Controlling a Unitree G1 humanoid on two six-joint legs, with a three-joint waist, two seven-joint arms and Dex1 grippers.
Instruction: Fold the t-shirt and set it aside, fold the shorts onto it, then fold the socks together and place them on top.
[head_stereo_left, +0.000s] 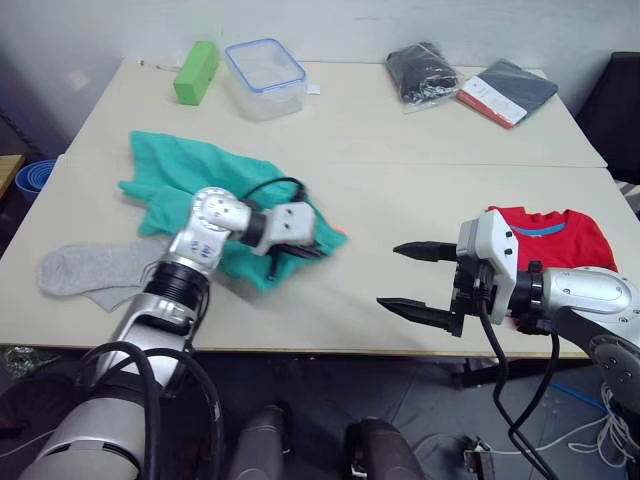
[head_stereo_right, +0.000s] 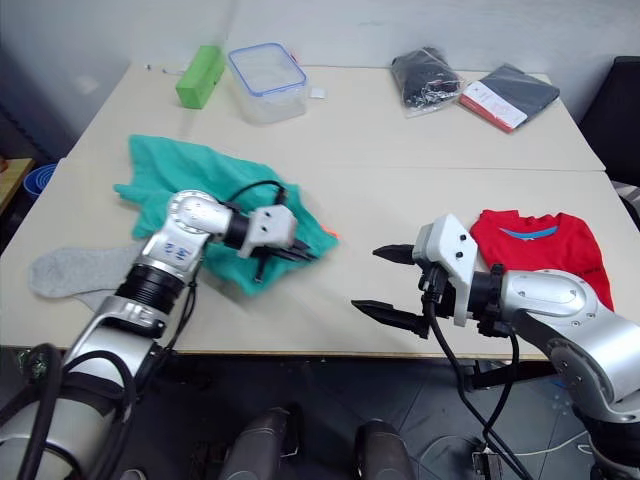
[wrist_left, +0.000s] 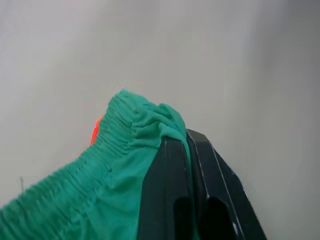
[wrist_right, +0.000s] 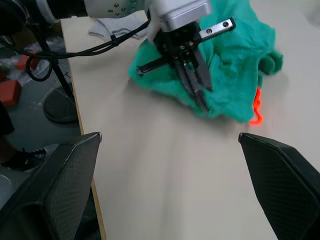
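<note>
The teal-green shorts (head_stereo_left: 180, 175) lie crumpled on the left half of the table. My left gripper (head_stereo_left: 310, 250) is shut on their gathered waistband (wrist_left: 125, 130) at the right end of the heap. A bit of the orange drawstring (wrist_right: 257, 107) shows beside it. Two light-grey socks (head_stereo_left: 90, 270) lie flat at the table's front left edge, beside my left arm. The red t-shirt (head_stereo_left: 555, 240) lies folded at the front right. My right gripper (head_stereo_left: 388, 275) hovers open over bare table between the shorts and the t-shirt, with nothing between its fingers.
Along the far side stand a green box (head_stereo_left: 196, 72), a clear plastic container with a blue-rimmed lid (head_stereo_left: 264, 75), a black bagged bundle (head_stereo_left: 422, 72) and a dark flat pack with a red edge (head_stereo_left: 507, 92). A seam crosses the table (head_stereo_left: 400, 165).
</note>
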